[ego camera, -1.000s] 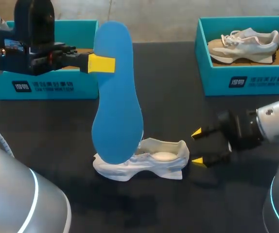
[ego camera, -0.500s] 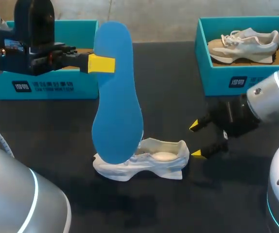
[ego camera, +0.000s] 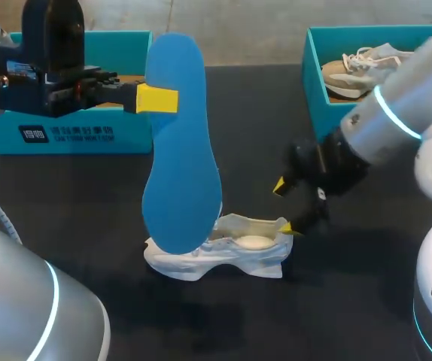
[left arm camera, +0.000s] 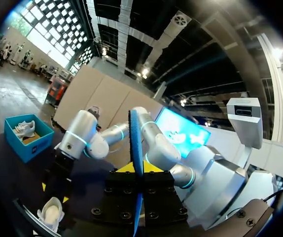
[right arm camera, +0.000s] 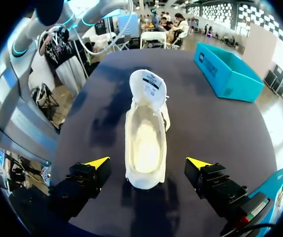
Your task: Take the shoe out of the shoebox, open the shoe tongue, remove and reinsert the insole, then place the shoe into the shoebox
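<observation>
A smooth, flat blue insole stands on end, its broad end lowest, over the toe of the shoe. The left claw pinches it near its narrow top. The soft white shoe sits sole-down on the matt black table, lengthwise across it, heel toward the right claw (spread wide beside the heel, gripping nothing). There are two teal boxes: one at the left and one at the right, which holds a second, beige shoe.

Blk print on L shoebox front, tongue label on shoe: both illeg.
</observation>
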Motion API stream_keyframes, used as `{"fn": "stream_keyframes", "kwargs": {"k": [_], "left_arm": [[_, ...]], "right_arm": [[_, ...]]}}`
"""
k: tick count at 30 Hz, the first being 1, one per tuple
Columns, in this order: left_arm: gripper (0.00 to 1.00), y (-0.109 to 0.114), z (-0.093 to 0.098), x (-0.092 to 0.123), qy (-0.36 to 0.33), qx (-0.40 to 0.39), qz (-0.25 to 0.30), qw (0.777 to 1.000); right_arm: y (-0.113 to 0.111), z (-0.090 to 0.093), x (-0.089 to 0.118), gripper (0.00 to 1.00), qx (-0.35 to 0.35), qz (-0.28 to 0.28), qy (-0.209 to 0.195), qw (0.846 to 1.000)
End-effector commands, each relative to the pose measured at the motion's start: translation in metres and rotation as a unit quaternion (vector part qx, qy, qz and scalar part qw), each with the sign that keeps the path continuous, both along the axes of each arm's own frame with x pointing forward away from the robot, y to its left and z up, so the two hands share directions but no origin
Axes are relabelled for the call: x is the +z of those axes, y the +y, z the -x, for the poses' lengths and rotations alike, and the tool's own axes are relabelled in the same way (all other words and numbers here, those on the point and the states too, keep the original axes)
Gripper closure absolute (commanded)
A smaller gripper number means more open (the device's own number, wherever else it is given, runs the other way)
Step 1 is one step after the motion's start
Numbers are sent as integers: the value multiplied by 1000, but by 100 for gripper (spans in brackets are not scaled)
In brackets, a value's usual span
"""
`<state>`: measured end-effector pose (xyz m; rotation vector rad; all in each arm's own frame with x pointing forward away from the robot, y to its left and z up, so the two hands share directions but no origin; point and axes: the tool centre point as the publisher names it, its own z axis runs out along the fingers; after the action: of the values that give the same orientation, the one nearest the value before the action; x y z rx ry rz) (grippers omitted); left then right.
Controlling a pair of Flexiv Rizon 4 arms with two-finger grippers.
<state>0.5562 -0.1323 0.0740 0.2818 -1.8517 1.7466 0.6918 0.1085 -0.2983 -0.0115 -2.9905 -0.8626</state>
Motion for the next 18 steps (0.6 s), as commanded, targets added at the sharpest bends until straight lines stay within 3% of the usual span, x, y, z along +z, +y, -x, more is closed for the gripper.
{"fn": "stream_keyframes", "kwargs": {"k": [1,18], "left_arm": [[100,-1,-1,0,0,-1,-1,1000],[100,-1,-1,0,0,-1,-1,1000]], "right_arm": [[17,-5,-4,0,7,148,-2,989],[37,-10,-17,0,12,216,-17,976]]}}
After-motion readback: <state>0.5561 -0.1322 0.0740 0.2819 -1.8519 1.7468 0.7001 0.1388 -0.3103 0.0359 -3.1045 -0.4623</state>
